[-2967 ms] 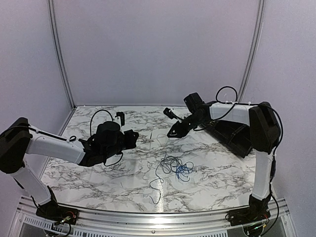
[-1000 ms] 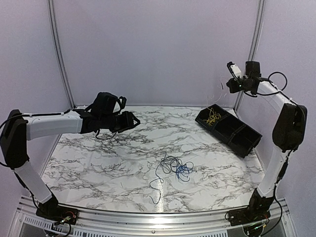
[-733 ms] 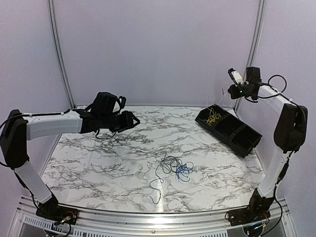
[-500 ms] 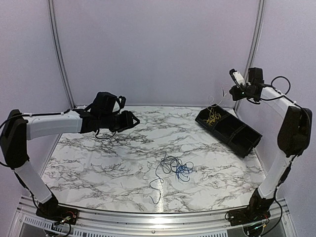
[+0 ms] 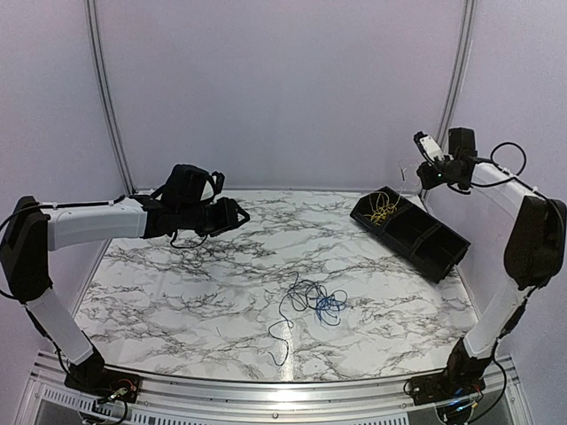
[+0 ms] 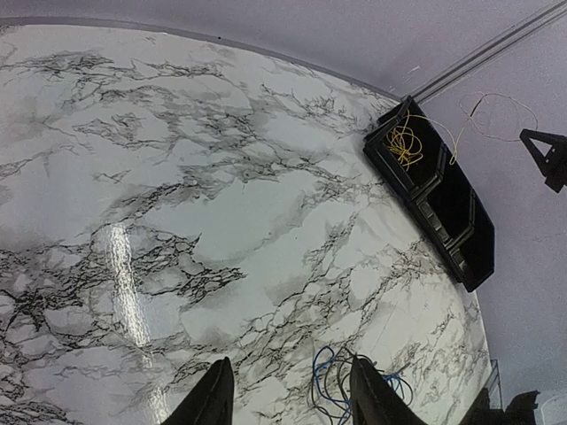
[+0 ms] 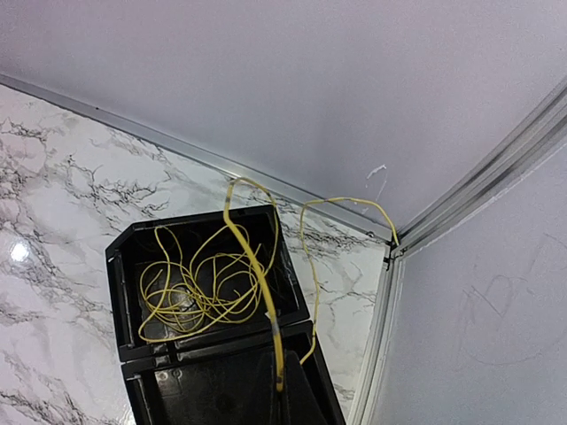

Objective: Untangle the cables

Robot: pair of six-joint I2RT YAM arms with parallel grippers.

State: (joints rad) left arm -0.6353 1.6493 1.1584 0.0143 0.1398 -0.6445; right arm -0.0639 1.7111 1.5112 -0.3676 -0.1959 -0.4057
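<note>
A loose tangle of blue and black cables (image 5: 314, 301) lies on the marble table (image 5: 177, 292), right of centre. It also shows low in the left wrist view as cables (image 6: 341, 390). A yellow cable (image 7: 199, 283) is coiled in the end compartment of a black bin (image 7: 120, 257). One strand of it rises to my right gripper (image 7: 282, 390), which is shut on it. That right gripper (image 5: 423, 174) hangs high above the bin (image 5: 416, 235) at the back right. My left gripper (image 5: 235, 215) is raised at the back left, open and empty, with its fingers (image 6: 213, 398) apart.
The bin (image 6: 443, 204) has several compartments and lies at an angle by the right wall. A metal rail (image 7: 425, 230) runs up the back corner beside the slack yellow strand. Purple walls enclose the table on three sides.
Three seconds ago the right gripper was lower, behind the tangle. In the last second the right gripper drifted slightly right and down with the yellow strand. The left arm stayed still.
</note>
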